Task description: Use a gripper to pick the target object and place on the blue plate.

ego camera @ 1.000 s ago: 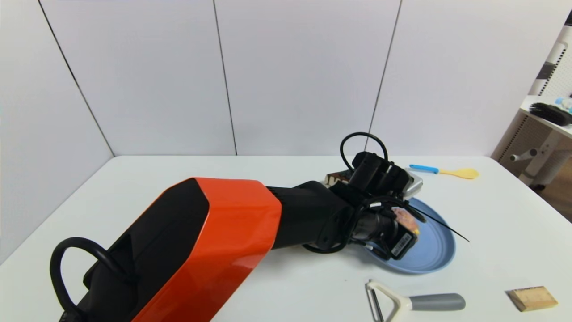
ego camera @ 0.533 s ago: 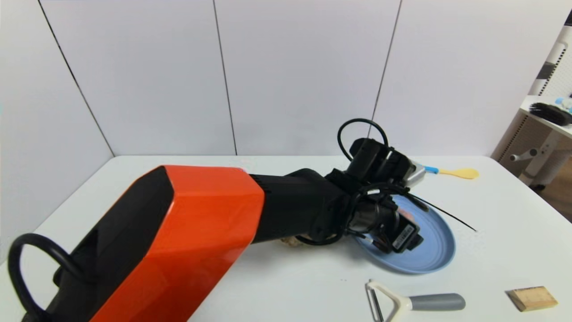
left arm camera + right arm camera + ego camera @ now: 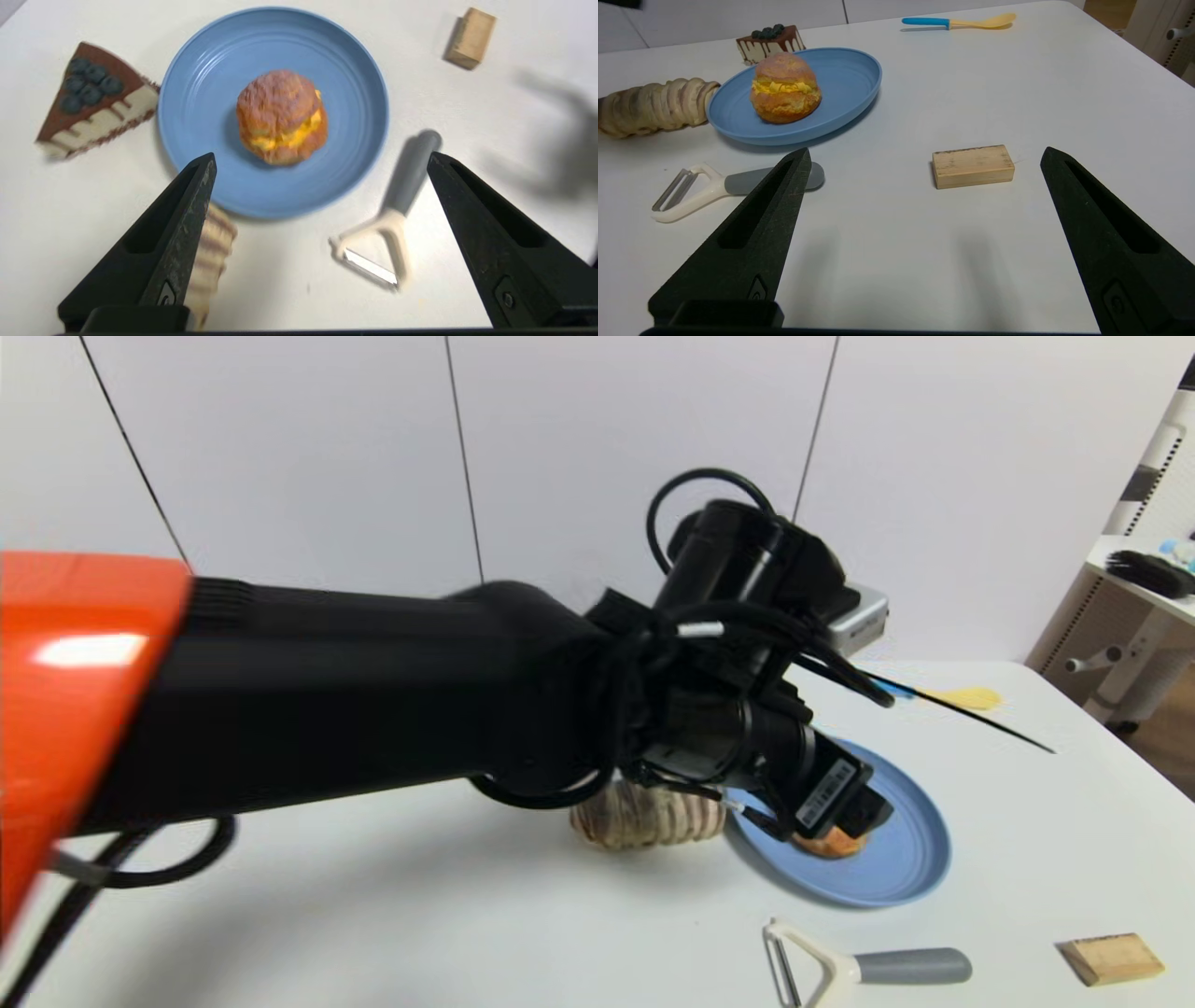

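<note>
White table (image 3: pixel 373 915) holds bun (image 3: pixel 280 116) on blue plate (image 3: pixel 205 93); no legible writing.

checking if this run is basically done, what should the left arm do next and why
Probably just pull the left gripper up and back to park. The cream bun sits alone on the blue plate, and the open fingers hang above it, touching nothing. The right gripper is open too, low over the table near the wooden block. No regrasp seems needed.

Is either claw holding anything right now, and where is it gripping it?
Nothing is held. The left claw hangs open above the cream bun, which sits free on the blue plate. The right claw is open too.
</note>
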Robot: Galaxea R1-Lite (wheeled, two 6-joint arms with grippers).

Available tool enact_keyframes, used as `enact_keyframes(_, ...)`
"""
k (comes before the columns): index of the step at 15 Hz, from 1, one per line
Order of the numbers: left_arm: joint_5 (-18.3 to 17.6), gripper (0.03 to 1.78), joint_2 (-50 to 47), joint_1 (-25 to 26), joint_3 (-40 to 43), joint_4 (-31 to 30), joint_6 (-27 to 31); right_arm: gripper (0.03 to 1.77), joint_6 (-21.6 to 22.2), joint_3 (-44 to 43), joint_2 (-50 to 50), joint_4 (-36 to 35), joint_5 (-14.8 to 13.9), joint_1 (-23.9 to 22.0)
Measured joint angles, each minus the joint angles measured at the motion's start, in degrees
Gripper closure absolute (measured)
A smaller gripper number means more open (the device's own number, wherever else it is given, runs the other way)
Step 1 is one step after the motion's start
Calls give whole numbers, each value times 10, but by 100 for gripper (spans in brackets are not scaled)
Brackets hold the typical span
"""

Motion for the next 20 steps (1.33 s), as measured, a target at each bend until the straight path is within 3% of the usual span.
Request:
enact_keyframes(3, 2, 16, -133, 15, 99, 61, -1, 10, 0, 0, 0, 0, 0, 0)
enact_keyframes(5, 2, 15, -239, 51, 197, 88, -2, 10, 0, 0, 0, 0, 0, 0)
enact_keyframes(7, 3, 14, -335, 103, 286, 98, -1, 10, 0, 0, 0, 0, 0, 0)
enact_keyframes(10, 3, 14, -476, 224, 404, 103, -1, 10, 0, 0, 0, 0, 0, 0)
enact_keyframes(13, 2, 12, -597, 347, 474, 80, 1, 10, 0, 0, 0, 0, 0, 0)
enact_keyframes(17, 1, 12, -729, 440, 535, 8, 4, 10, 0, 0, 0, 0, 0, 0)
enact_keyframes(20, -1, 12, -829, 491, 582, -10, 18, 10, 0, 0, 0, 0, 0, 0)
